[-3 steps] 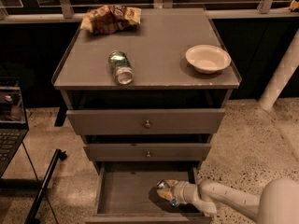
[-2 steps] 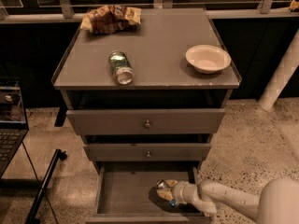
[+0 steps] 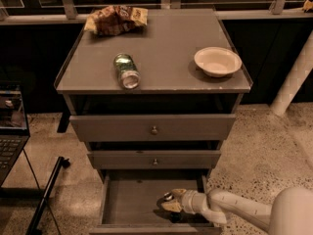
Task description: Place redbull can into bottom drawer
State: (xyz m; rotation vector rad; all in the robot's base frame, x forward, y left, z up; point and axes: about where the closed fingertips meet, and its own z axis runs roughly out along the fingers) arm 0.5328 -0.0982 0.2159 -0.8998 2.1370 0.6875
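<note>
The bottom drawer (image 3: 131,200) is pulled out, and its flat grey floor shows. My gripper (image 3: 169,203) reaches in from the right on a white arm and sits low over the drawer's right half. A small shiny silver round bit (image 3: 167,197) shows at the gripper's tip. It looks like the top of the redbull can. The rest of the can is partly hidden by the gripper.
On the cabinet top lie a green can (image 3: 126,70) on its side, a white bowl (image 3: 217,61) and a crumpled chip bag (image 3: 116,18). The two upper drawers with knobs (image 3: 154,129) are slightly out. A laptop (image 3: 10,126) and a black stand leg (image 3: 46,195) are at the left.
</note>
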